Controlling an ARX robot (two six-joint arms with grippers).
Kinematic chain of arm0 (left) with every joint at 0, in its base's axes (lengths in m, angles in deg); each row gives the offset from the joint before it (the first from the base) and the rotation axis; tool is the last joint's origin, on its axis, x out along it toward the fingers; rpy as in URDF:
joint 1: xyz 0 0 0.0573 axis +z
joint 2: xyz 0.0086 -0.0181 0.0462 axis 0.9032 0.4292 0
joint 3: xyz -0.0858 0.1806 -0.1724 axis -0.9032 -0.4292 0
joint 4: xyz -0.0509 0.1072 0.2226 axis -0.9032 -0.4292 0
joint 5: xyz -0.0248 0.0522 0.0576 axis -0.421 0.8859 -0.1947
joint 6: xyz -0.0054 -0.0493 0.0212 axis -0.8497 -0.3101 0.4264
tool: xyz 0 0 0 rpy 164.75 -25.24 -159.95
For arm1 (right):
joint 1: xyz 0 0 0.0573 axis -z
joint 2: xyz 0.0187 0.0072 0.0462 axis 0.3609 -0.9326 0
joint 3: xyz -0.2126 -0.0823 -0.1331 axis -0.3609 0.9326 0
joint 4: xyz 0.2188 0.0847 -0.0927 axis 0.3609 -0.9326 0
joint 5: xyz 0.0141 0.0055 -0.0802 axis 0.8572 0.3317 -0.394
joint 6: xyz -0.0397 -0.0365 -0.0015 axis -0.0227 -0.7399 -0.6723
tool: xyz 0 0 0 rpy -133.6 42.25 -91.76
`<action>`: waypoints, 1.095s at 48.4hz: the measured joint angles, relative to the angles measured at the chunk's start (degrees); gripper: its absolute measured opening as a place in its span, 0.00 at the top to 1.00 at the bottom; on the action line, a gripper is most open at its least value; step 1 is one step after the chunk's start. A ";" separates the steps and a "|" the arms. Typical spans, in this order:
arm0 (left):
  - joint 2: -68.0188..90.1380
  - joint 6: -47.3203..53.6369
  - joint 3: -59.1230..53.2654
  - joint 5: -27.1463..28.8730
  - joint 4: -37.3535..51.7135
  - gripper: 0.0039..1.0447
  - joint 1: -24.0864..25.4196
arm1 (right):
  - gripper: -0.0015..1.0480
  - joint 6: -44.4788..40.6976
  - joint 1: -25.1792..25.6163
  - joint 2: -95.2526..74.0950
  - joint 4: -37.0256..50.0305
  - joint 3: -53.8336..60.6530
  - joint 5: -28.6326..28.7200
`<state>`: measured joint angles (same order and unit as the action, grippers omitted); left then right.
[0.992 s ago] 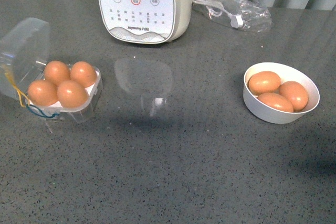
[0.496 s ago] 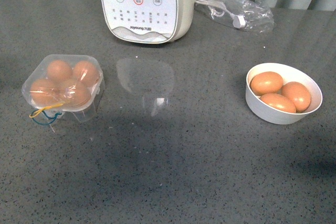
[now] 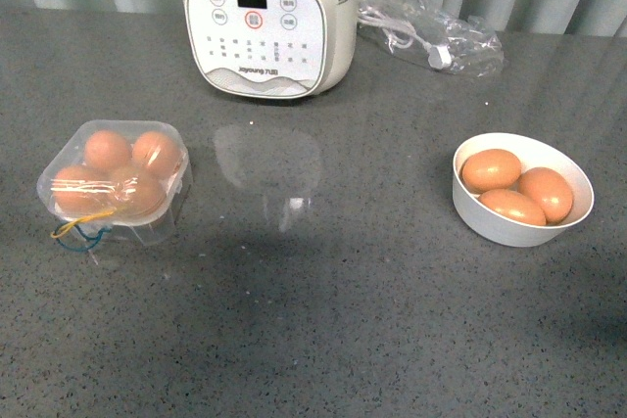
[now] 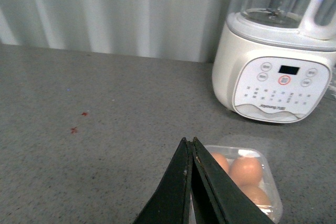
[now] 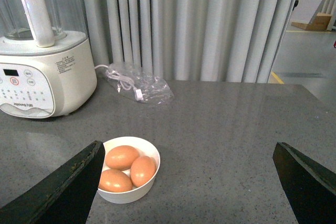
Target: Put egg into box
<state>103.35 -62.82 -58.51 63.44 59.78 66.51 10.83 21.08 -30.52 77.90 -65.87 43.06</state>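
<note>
The box [image 3: 115,181] sits at the 9 o'clock side of the grey table [image 3: 323,330], lid closed over four eggs; the egg [image 3: 135,191] occupies its near right slot. Yellow and blue strings [image 3: 78,227] hang at its near edge. A white blender base [image 3: 265,22] stands at 12 o'clock, with a plastic bag [image 3: 431,31] at 1 o'clock. A white bowl [image 3: 522,188] holding three eggs sits at 3 o'clock. Left gripper [image 4: 191,148]: fingers pressed together, empty, above the box. Right gripper [image 5: 189,182]: fingers [image 5: 68,182] spread wide apart, empty.
</note>
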 joint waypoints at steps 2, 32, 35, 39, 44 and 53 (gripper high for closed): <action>-1.44 0.02 -0.46 0.52 -1.01 0.97 -0.70 | 0.07 0.00 0.00 0.02 0.00 0.00 0.02; -26.12 0.04 -3.41 0.81 -21.05 0.97 -1.79 | 0.07 0.00 0.00 0.00 0.00 0.00 0.02; -29.20 0.04 -3.41 0.83 -23.93 0.97 -1.79 | 0.07 0.02 0.00 0.02 0.00 0.00 0.02; -31.76 0.04 -3.43 0.81 -26.32 0.97 -1.79 | 0.07 0.00 0.00 0.00 0.00 0.00 0.00; -36.00 0.04 -3.45 0.81 -30.21 0.97 -1.79 | 0.07 0.00 0.00 0.00 0.00 0.00 0.00; -42.60 0.04 -3.45 0.81 -36.59 0.97 -1.79 | 0.07 0.02 0.00 0.02 0.00 0.00 0.00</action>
<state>60.76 -62.77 -61.97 64.24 23.19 64.72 10.86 21.08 -30.49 77.90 -65.87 43.06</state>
